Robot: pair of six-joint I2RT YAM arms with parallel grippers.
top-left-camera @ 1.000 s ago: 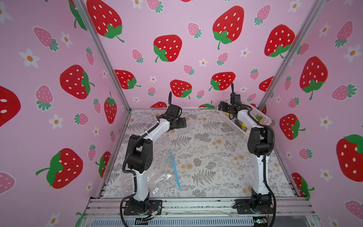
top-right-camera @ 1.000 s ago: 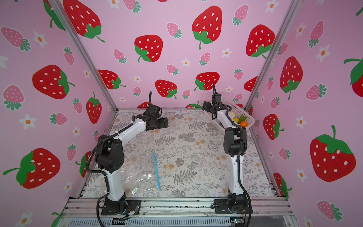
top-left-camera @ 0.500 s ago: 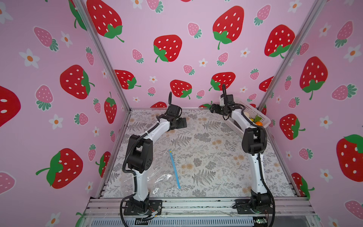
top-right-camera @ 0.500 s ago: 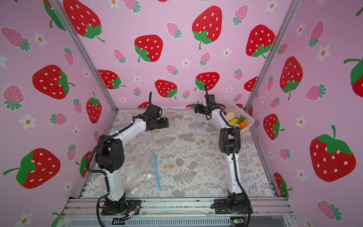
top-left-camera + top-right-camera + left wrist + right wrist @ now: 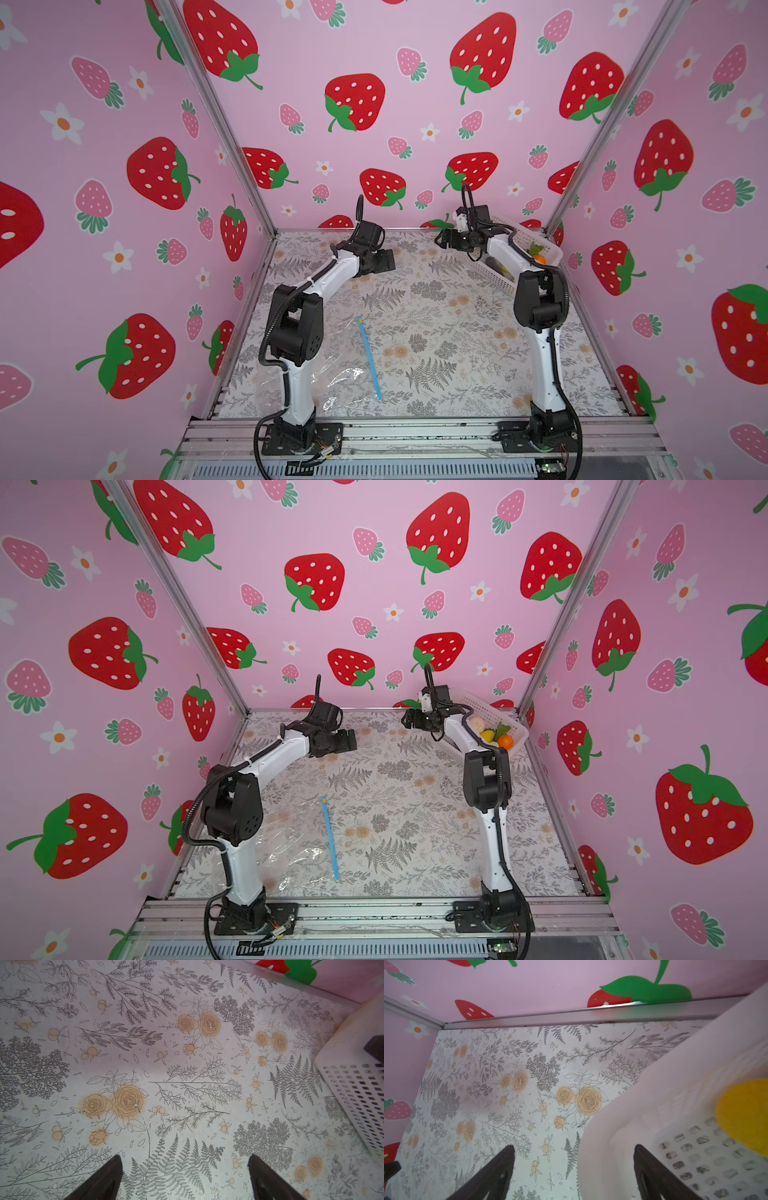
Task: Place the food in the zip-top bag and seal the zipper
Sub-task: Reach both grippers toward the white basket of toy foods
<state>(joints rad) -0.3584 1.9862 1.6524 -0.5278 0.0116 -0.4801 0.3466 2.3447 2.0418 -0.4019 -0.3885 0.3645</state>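
The right gripper (image 5: 574, 1147) is released: its two dark fingers (image 5: 500, 1169) stand wide apart with nothing clamped between them. It sits at the end of the white perforated basket (image 5: 654, 1095) that lies toward the middle of the back wall, and in the right wrist view the basket's rounded corner rim fills part of the gap between the fingers; whether either finger touches the rim cannot be told. In both top views this gripper (image 5: 442, 240) (image 5: 409, 721) is raised above the table just beside the basket (image 5: 494, 274) (image 5: 517, 723). The left gripper (image 5: 185, 1156) is also released, its fingers spread over bare floral table (image 5: 145, 1064) and holding nothing. It hovers apart from the basket (image 5: 353, 1088), on the side facing away from the right wall (image 5: 384, 266) (image 5: 347, 739). The food is inside the basket: an orange piece (image 5: 505, 742), a yellow piece (image 5: 487, 734), a green leafy piece (image 5: 502, 728) and a cream-white piece (image 5: 477, 723) show in a top view. The yellow piece (image 5: 741, 1113) also appears, blurred, in the right wrist view. The zip-top bag (image 5: 332, 365) (image 5: 291, 845) lies flat on the table well apart from the basket, toward the diagonally opposite corner, partly hidden behind the left arm's lower link. The zipper (image 5: 369, 357) (image 5: 330, 839), a thin light blue strip, runs along the bag edge that faces the basket's side of the table. Its yellowish end (image 5: 359, 319) is the end nearer the basket.
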